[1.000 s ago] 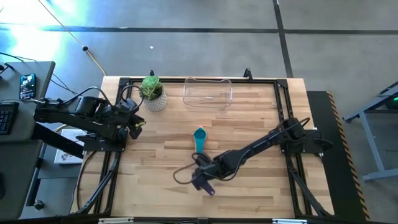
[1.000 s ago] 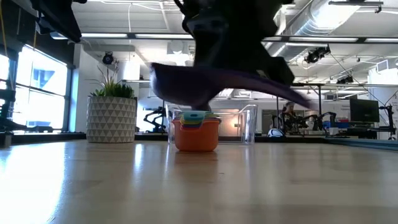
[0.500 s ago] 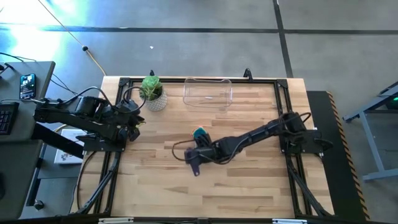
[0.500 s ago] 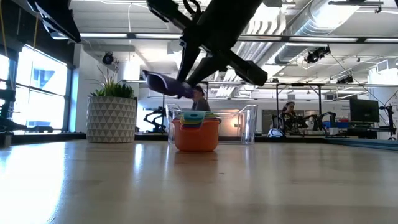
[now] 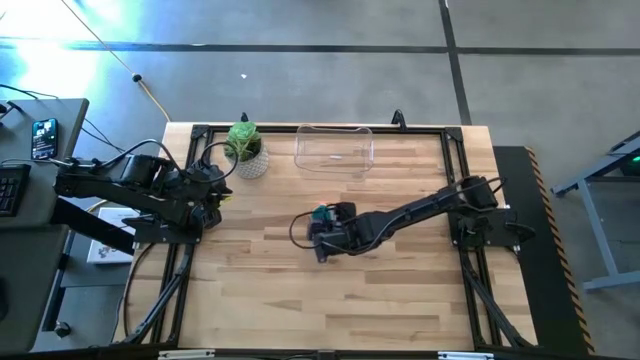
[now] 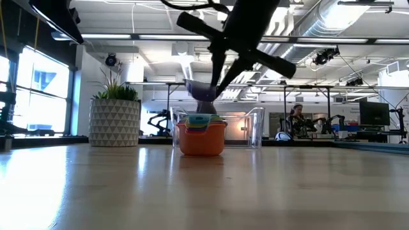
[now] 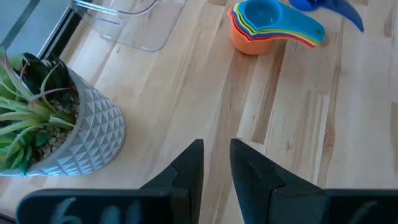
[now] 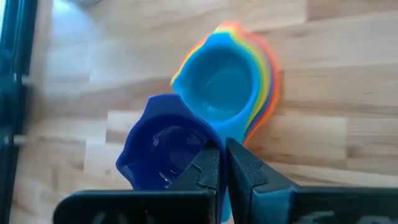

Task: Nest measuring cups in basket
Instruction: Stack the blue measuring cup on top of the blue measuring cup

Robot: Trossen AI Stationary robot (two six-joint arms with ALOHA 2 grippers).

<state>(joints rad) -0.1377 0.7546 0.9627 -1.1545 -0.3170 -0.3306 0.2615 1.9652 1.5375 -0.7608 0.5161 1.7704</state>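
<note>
Several measuring cups sit nested in one stack [image 5: 320,213] on the table's middle, the orange cup outermost [image 6: 201,142] and the teal cup on top [image 8: 219,84]. My right gripper [image 8: 221,167] is shut on the purple cup [image 8: 163,149], which hangs higher than the stack [image 6: 203,93] and just on its near side. The clear basket [image 5: 334,148] stands at the far edge, behind the stack. My left gripper [image 7: 216,163] waits at the table's left edge [image 5: 214,196], fingers slightly apart with nothing between them. My right gripper pinches the purple cup between its two fingers where the handle meets the bowl [image 8: 205,144]; the fingers hide the rest of the handle. They come slanting down from the table's right side. The cup is lifted clear, its mouth turned up toward the wrist.
A white patterned pot with a green plant [image 5: 246,150] stands at the far left, next to the basket. Bare wooden table lies near of the stack and to its left [image 5: 260,280]. A black frame [image 5: 460,180] runs round the table's edges.
My right gripper has carried the purple cup from near the table's front toward the far edge and upward, up to the stack, rolling its wrist on the way so the cup turned with it. My left gripper has rolled in place.
</note>
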